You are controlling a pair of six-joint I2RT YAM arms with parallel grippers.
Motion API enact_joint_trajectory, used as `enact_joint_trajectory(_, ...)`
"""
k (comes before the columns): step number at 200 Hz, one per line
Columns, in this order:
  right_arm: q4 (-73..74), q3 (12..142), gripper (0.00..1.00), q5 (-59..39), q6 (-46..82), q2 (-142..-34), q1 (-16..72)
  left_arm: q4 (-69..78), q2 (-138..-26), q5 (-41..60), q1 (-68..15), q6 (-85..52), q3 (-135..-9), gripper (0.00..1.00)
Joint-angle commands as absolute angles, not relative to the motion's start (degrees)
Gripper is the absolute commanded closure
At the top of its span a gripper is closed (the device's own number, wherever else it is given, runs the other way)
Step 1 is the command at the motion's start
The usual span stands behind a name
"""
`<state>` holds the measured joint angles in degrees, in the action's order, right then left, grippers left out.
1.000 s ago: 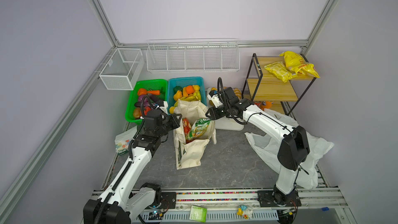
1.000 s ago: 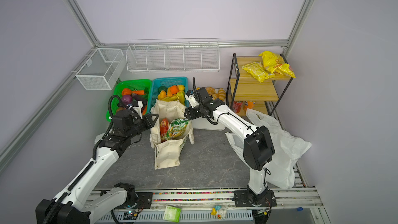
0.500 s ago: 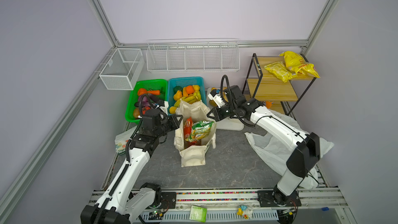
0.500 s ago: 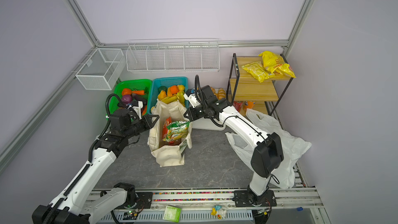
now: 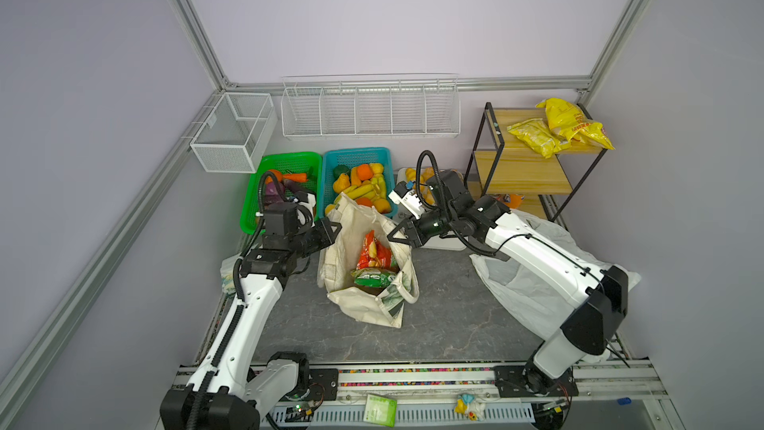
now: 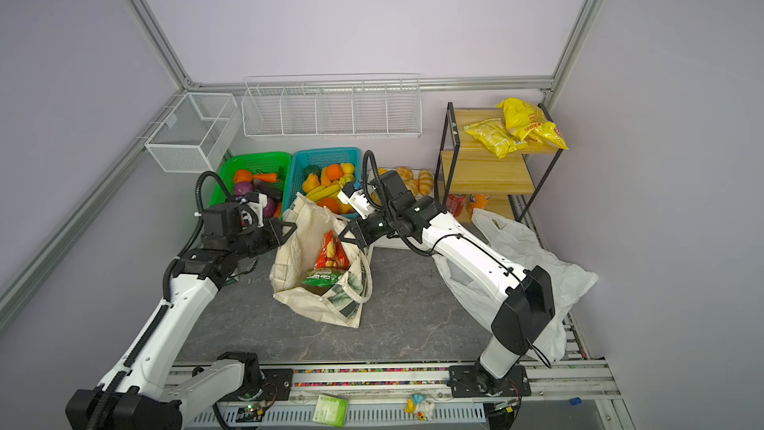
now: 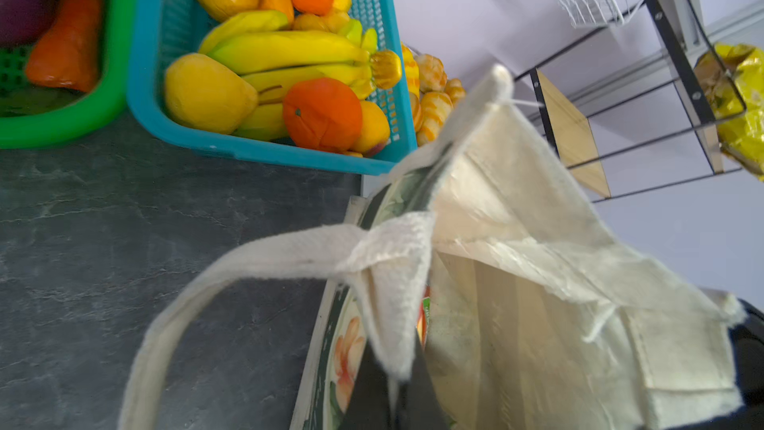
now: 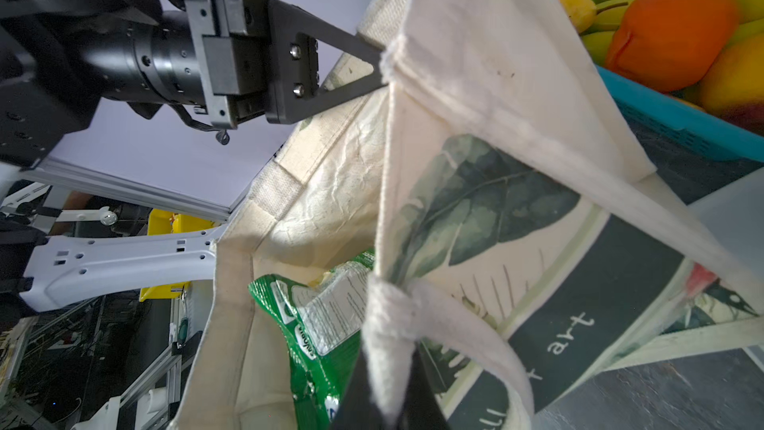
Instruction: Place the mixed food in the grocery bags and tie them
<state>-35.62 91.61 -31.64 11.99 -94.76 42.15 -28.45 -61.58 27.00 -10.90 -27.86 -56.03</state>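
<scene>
In both top views the canvas tote [image 5: 364, 308] [image 6: 314, 304] stands open on the dark surface [image 5: 446, 316], just in front of the teal basket [image 5: 328, 167] of toy fruits [image 5: 364, 184]. The left tool [image 5: 334, 228] is pinched onto the tote's rim on one side and the right tool [image 5: 395, 235] onto the opposite rim, with the mouth stretched between them. Inside lie the red snack packet [image 5: 374, 252] and, just beside it, the green-and-white snack packet [image 5: 374, 278]. The plastic carrier bag [image 5: 533, 295] lies crumpled on the surface under the right arm, apart from the tote.

In the left wrist view, the left tool [image 7: 399, 382] has its dark fingers clamped on the cream rim where a handle is sewn on. The handle loops away over the surface.

In the right wrist view, the right tool [image 8: 388, 399] grips the rim at a handle seam. Across the mouth, the left tool [image 8: 378, 64] bites the far edge, and the green-and-white packet [image 8: 322, 324] sits inside.
</scene>
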Motion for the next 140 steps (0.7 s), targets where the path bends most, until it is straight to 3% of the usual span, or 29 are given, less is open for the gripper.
enact_joint_trajectory(1, -36.0, 94.3, 0.92, -22.0, 12.6, -94.7, 39.5, -28.6, -62.5, 34.7, -17.0, -25.6, -60.0, 1.00)
enact_joint_trajectory(19, -35.9, 92.8, 0.92, -14.9, 14.6, -94.1, 37.4, -21.5, -62.2, 44.2, -17.6, -30.2, -58.5, 1.00)
enact_joint_trajectory(43, -35.1, 90.4, 0.92, -14.9, 13.5, -93.2, 37.4, -19.0, -61.8, 44.9, -16.9, -31.5, -57.4, 1.00)
enact_joint_trajectory(65, -35.6, 88.7, 0.92, -18.7, 10.7, -91.6, 37.5, -23.9, -62.9, 39.1, -14.2, -31.4, -57.6, 1.00)
enact_joint_trajectory(97, -42.1, 90.1, 0.93, -14.3, 6.0, -90.0, 37.5, -27.8, -61.6, 33.3, -14.5, -28.2, -58.1, 1.00)
enact_joint_trajectory(140, -39.2, 90.8, 0.91, -25.4, 6.4, -93.1, 41.1, -40.6, -62.2, 17.2, -13.8, -18.5, -64.6, 1.00)
